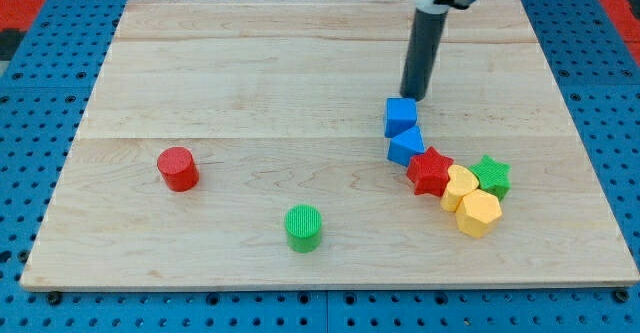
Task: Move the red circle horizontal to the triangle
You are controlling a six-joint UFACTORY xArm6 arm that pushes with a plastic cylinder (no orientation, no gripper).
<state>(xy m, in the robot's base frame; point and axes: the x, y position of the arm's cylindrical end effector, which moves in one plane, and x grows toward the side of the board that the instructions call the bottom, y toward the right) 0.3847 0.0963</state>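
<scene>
The red circle stands on the wooden board at the view's left. The blue triangle lies right of centre, just below a blue cube. My tip is just above the blue cube, at its upper right edge, far to the right of the red circle.
A red star, a yellow heart, a yellow hexagon and a green star cluster at the lower right of the triangle. A green circle stands near the view's bottom centre.
</scene>
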